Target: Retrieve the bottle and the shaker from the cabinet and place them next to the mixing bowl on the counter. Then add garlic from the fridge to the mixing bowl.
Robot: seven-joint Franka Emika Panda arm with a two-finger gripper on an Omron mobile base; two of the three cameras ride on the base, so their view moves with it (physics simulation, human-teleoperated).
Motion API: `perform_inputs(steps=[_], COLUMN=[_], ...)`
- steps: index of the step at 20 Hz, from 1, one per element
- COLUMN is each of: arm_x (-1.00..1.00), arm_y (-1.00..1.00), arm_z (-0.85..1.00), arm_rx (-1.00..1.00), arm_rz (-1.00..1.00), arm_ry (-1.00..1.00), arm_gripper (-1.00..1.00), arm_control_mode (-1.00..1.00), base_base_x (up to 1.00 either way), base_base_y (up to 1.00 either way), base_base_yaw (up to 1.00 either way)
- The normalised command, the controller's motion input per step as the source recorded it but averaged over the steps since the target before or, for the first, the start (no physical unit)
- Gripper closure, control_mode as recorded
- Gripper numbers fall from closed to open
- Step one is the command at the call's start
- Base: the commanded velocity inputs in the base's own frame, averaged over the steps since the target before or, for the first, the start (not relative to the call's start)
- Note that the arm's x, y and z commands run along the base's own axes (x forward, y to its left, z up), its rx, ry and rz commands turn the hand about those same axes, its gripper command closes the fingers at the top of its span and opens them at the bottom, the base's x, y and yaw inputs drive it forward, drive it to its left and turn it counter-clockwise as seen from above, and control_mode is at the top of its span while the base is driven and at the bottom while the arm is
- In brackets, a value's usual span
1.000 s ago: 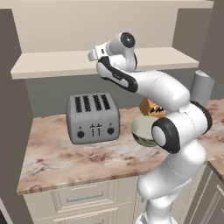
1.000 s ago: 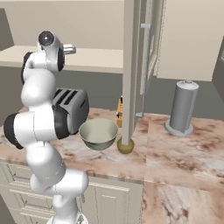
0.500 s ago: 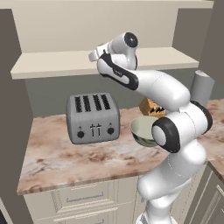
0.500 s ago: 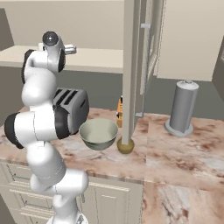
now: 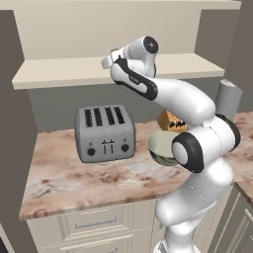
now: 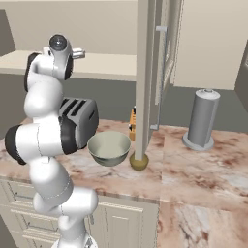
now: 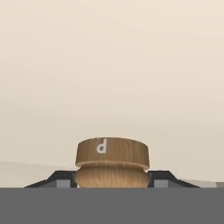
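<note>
So the arm's reaching up onto the cabinet (image 5: 74,74) shelf, and in the hand view the gripper (image 7: 112,183) has its two fingers pressed against either side of the little wooden shaker (image 7: 112,162), closed on it, with a white letter on the knob. The mixing bowl (image 6: 109,147) sits on the counter (image 6: 193,169) just right of the toaster (image 5: 105,132), and as far as I can see there's nothing in it. Right beside the bowl there's a yellowish round thing (image 6: 139,162) at the foot of a tall panel, probably the bottle, can't tell for sure. A grey canister (image 6: 201,118) stands further right.
</note>
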Motion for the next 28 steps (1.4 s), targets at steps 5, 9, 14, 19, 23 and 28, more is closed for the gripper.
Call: perform_inputs(steps=[5,9,14,19,23,28], arm_x=[-0.08,-0.45,-1.0,-1.0,-1.0,-1.0], arm_y=[0.0,-0.08,-0.18,-0.17,-0.11,0.0], arm_z=[0.19,0.12,0.02,0.01,-0.13,-0.18], arm_rx=[0.0,0.0,0.03,0.06,0.05,0.0], arm_rz=[-0.01,-0.07,-0.15,-0.31,-0.41,-0.46], arm_ry=[-0.04,0.0,-0.01,0.0,0.08,0.13], arm_gripper=[1.0,1.0,1.0,1.0,1.0,1.0], arm_control_mode=[-1.0,-1.0,-1.0,-1.0,-1.0,-1.0], base_base_x=[0.0,0.0,0.0,0.0,0.0,0.0], base_base_y=[0.0,0.0,0.0,0.0,0.0,0.0], base_base_yaw=[0.0,0.0,0.0,0.0,0.0,0.0])
